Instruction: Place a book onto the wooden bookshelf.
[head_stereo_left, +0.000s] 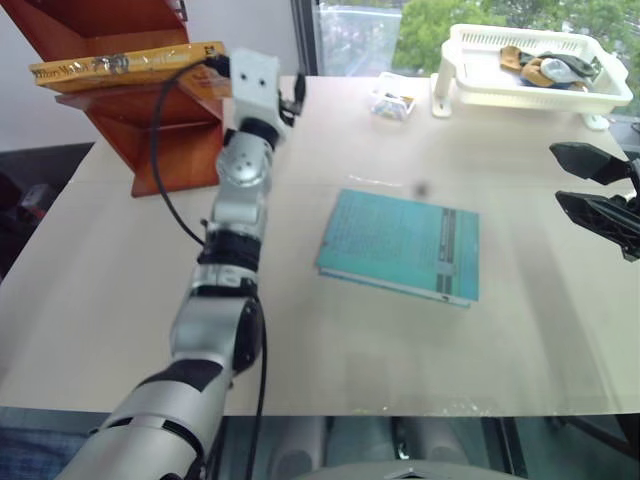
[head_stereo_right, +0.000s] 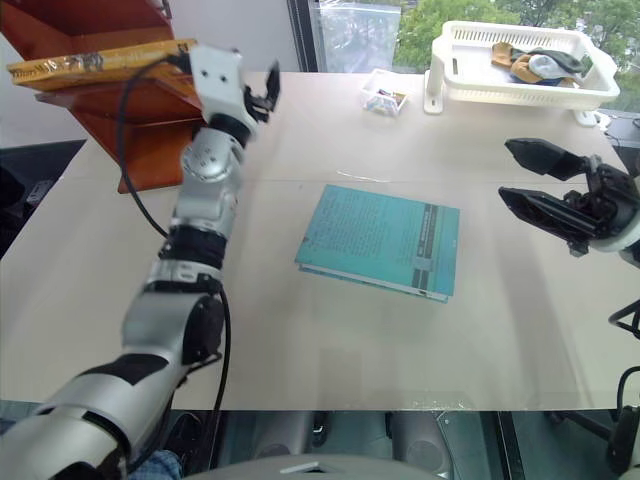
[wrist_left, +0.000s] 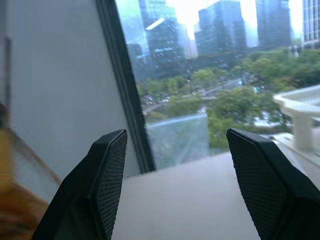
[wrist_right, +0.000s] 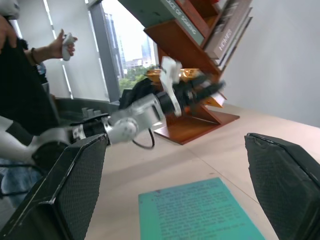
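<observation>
— Where's the book (head_stereo_left: 125, 66)?

— Lying flat on a tier of the wooden bookshelf (head_stereo_left: 150, 120), glossy orange-yellow, spine lettering facing out, one end jutting past the shelf edge.

— Your grippers?

— My left gripper (head_stereo_right: 262, 98) hangs just beside that end, fingers apart, empty. My right gripper (head_stereo_right: 545, 185) is spread too, holding nothing.

— Room to move?

— Smooth pale table (head_stereo_left: 330, 330), open around the flat teal book (head_stereo_left: 400, 243); the white basket (head_stereo_left: 530, 65) sits at the far edge.

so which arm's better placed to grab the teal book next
Probably right: the right gripper hangs open beside the teal book, while the open left gripper is up by the wooden bookshelf, where the book lies.
</observation>
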